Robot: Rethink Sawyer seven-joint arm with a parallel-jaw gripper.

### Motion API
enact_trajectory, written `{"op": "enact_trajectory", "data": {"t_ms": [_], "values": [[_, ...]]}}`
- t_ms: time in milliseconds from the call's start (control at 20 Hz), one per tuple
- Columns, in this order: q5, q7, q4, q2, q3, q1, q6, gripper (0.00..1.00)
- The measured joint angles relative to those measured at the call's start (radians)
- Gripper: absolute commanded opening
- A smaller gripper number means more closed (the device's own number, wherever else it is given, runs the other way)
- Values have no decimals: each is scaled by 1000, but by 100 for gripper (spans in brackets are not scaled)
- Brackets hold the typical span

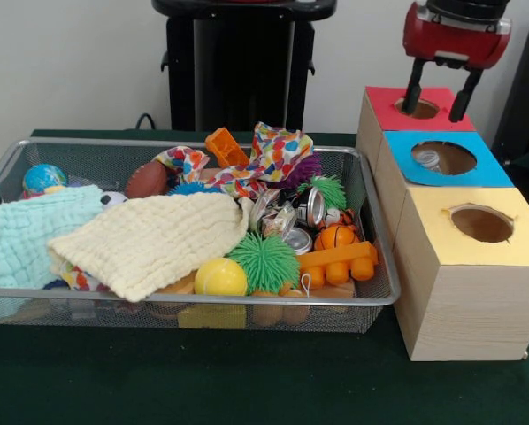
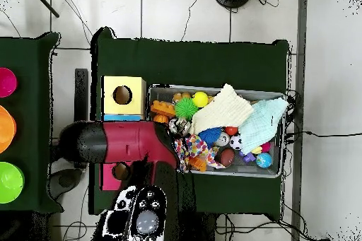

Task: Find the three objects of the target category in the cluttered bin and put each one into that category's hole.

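Observation:
The wire mesh bin point(image 1: 203, 299) holds cloths, balls and toys; it also shows in the overhead view point(image 2: 164, 90). A wrinkly clear plastic wad point(image 1: 276, 219) seems to lie among shiny tins point(image 1: 314, 207) in the bin's right half. The blue-faced box's round hole point(image 1: 448, 158) shows a bit of crinkly clear material point(image 1: 428, 159) inside. My gripper point(image 1: 440, 96) is open and empty, hanging over the red-faced box's hole point(image 1: 421, 108), behind the blue box. In the overhead view my red arm point(image 2: 134, 143) hides the blue box.
A yellow-faced box point(image 1: 481, 223) stands in front of the blue one. A pale yellow cloth point(image 1: 154, 241) and a mint cloth point(image 1: 21, 237) cover the bin's left half. Green spiky balls point(image 1: 263, 261), a yellow ball point(image 1: 220, 278) and an orange toy point(image 1: 340, 261) lie at its front right.

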Motion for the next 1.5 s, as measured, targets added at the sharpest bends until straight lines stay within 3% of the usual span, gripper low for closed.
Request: {"op": "enact_trajectory", "data": {"t_ms": [600, 1500], "values": [[-5, 0, 26, 1, 14, -112, -141, 100], [-20, 0, 29, 3, 17, -126, -141, 100]]}}
